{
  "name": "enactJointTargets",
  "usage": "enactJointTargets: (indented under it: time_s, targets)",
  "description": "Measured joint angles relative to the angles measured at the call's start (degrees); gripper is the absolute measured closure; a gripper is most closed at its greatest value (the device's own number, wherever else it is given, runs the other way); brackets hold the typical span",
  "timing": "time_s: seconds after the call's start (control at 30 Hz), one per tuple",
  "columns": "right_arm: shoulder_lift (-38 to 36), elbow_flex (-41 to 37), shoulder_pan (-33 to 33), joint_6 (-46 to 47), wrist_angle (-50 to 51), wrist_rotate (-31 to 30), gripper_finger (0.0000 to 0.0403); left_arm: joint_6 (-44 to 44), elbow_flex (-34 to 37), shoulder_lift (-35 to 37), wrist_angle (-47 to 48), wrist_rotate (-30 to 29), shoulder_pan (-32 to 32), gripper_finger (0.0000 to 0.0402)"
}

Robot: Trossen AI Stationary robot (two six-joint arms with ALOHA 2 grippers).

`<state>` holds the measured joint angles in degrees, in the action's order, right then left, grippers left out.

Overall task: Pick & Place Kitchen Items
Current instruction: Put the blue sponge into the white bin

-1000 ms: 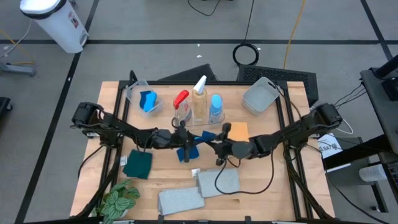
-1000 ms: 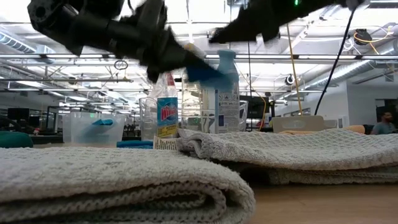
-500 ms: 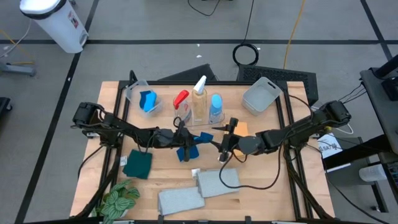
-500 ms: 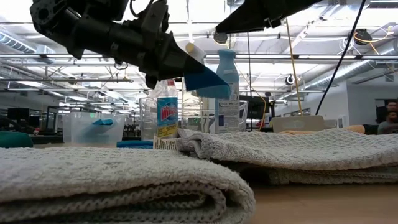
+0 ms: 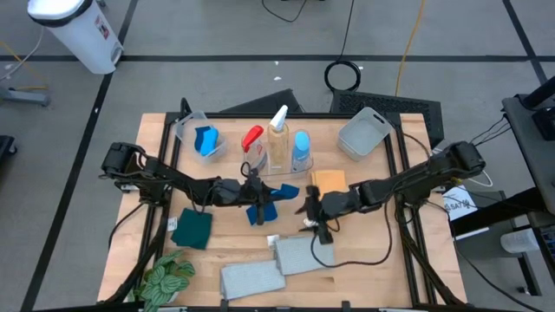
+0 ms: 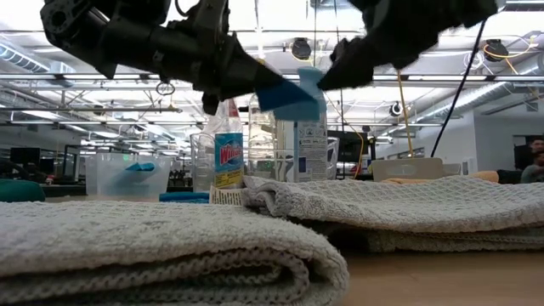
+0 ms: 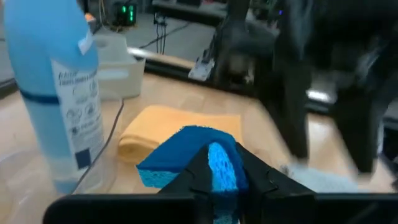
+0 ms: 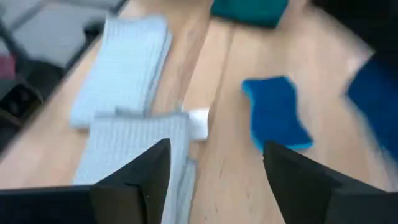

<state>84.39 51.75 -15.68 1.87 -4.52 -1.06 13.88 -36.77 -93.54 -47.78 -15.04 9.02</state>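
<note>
Left gripper (image 5: 260, 196): pinching blue sponge (image 5: 282, 191) above table (image 5: 381, 260).
Right gripper (image 5: 312, 217): fingers spread, empty, beside grey towel (image 5: 305, 254).

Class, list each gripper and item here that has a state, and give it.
left gripper: shut on the blue sponge, held above the table
right gripper: open, empty
blue-capped bottle: upright, capped
orange cloth: lying flat
grey towels: folded, on the table
</note>
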Motion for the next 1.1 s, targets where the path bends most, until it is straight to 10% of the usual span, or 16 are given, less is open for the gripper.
enactJointTargets:
  time_s: [0.47,1.1]
  targets:
    - [7.0,0.0,3.0,-14.4,-11.3,-28.2,0.0243,1.8,-0.1,0.2,-6.4,6.1,0.0,0.0362]
    - [5.6,-0.1,0.0,-26.7,-21.0,-42.9,0.034,4.3,-0.1,0.1,-5.8,16.9,-0.1,0.036]
